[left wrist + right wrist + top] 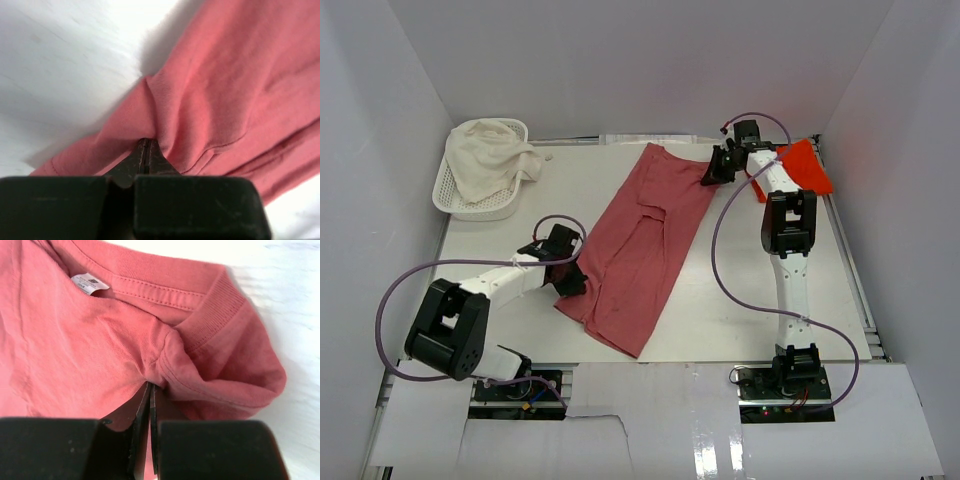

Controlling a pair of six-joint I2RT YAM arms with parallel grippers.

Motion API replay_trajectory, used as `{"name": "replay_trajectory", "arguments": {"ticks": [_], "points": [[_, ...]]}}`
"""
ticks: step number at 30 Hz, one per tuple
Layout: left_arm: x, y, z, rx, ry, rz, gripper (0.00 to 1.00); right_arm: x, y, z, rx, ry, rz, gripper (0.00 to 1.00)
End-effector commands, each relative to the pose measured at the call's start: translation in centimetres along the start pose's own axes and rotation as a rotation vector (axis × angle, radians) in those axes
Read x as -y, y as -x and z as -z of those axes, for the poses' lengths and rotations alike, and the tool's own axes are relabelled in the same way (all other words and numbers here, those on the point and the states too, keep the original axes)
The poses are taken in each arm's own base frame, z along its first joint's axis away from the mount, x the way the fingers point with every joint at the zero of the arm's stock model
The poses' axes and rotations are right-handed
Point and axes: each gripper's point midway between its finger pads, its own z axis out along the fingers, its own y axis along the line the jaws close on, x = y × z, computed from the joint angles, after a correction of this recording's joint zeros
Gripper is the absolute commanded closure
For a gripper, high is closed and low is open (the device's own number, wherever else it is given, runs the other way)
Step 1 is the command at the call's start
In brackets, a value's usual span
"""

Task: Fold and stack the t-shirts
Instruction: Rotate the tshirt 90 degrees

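White walls stand around a white table (750, 290). In the middle of it lies the big rose-red shirt (640, 250). It is spread out long and a bit slanted, from the far side of the table down toward the near edge. Its neck end is far away and its bottom end is close to the arms. Part of it is folded over itself, so there are creases down the middle.

The left gripper (572, 282) is at the near left edge of this shirt. In the left wrist view its two black fingers (157, 161) are pressed together. They pinch a little bunch of the red cloth, which puckers up at the tips. Bare table shows beside the cloth.

The right gripper (710, 175) is at the far right corner of the shirt, by the neck. In the right wrist view its fingers (140, 425) are closed tight on a fold of cloth just below the ribbed collar (220, 310). A small white label (89, 282) sits inside the neck.

The bright orange-red shirt (805, 165) lies folded flat at the far right side of the table. It is behind the right arm and close to the wall.

A white basket (455, 200) stands in the far left corner, well apart from both shirts. A cream cloth (490, 155) is heaped in it and hangs over its rim. Purple cables (720, 250) loop out from both arms.
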Motion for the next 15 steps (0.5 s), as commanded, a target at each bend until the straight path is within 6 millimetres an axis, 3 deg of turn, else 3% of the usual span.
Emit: {"name": "replay_trajectory", "arguments": {"ticks": [1, 8, 15], "points": [[-4.7, -8.4, -0.8, -0.266, 0.137, 0.014, 1.0, 0.7, -3.6, -3.6, -0.086, -0.005, -0.056, 0.92], [-5.1, -12.6, -1.0, -0.357, 0.139, -0.025, 1.0, -4.1, -4.9, -6.1, -0.098, 0.072, -0.05, 0.92], [-6.7, -16.8, 0.5, -0.438, 0.15, -0.057, 1.0, -6.1, -2.7, -7.3, -0.02, 0.177, -0.11, 0.92]]}}
